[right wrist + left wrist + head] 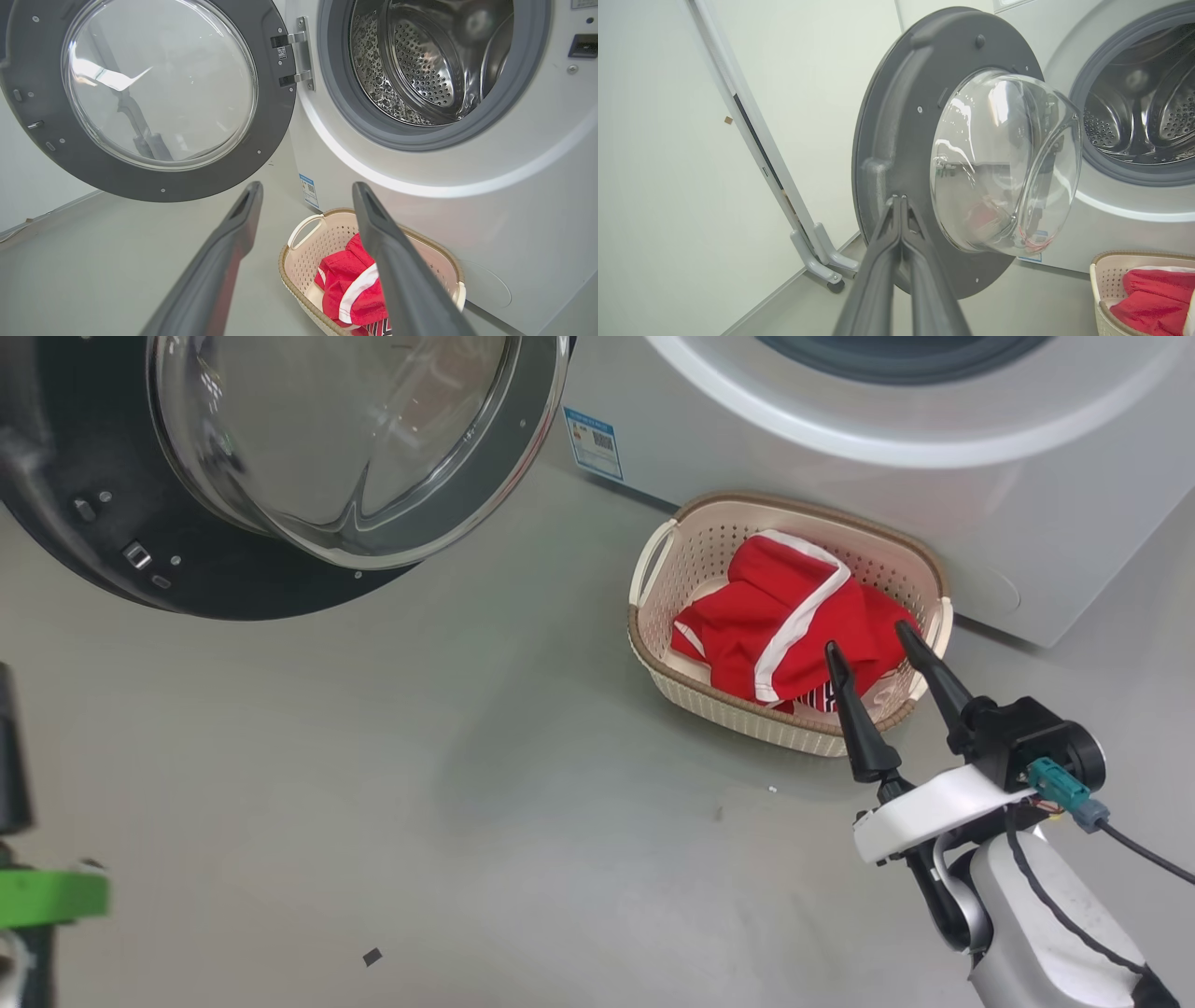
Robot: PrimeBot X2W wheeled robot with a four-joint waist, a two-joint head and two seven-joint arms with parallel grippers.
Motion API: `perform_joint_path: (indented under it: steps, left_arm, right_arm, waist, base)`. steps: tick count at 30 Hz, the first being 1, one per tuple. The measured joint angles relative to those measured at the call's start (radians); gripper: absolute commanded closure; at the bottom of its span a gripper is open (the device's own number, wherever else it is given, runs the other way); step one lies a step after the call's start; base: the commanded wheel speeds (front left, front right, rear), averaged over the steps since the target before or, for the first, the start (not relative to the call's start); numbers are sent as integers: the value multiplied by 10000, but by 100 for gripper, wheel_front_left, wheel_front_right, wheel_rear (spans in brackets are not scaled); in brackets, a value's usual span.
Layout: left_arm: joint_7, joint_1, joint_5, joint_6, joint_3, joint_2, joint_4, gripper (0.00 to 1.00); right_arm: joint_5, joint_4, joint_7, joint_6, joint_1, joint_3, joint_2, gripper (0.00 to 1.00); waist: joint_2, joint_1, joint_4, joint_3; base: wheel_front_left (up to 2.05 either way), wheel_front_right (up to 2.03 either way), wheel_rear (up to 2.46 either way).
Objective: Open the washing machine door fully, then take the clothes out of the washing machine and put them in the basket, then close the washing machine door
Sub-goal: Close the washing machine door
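The washing machine door [896, 116] stands swung open to the left, its clear glass bowl [1004, 163] bulging toward the washing machine [467, 224]. My left gripper [899, 199] is shut with nothing between its fingers, and its tips are in the air short of the door's dark inner rim. The steel drum [420, 70] looks empty. On the floor against the machine's front stands the basket [691, 546], holding the red and white clothes [766, 616]. My right gripper [867, 637] hangs open over the basket's near right corner, holding nothing. In the right wrist view this gripper [307, 186] points at the basket [303, 261] and the clothes [345, 284].
A pale wall and a slanted frame leg with a caster foot [822, 261] lie left of the door. Grey floor spreads in front of the machine, with a small dark scrap [372, 956] on it. A blue label sticker [594, 441] marks the machine's lower front.
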Motion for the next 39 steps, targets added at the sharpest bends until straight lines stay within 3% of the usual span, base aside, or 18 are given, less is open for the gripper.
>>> perform_joint_path:
  steps: [9, 18, 31, 39]
  left_arm:
    - [276, -1718, -1396, -4, 1434, 1574, 663, 100]
    - [1411, -3300, -3626, -13, 2761, 2220, 2694, 100]
    - [3277, -5543, -6679, 17, 4380, 2516, 5657, 100]
    - [4228, -6639, -8040, 610, 5346, 2500, 7030, 100]
  right_arm:
    - [-207, -265, 56, -104, -159, -65, -226, 0]
    - [-405, -370, 174, -257, -324, -48, -428, 0]
    - [-520, -562, 370, -255, -625, 153, -443, 0]
    - [-548, -621, 397, -255, -733, 171, -451, 0]
  waist:
    - [0, 0, 13, 640]
    - [0, 0, -82, 1149]
    - [0, 0, -544, 1698]
    - [0, 0, -858, 1914]
  base:
    - [0, 0, 0]
    - [0, 0, 0]
    - [0, 0, 0]
    - [0, 0, 0]
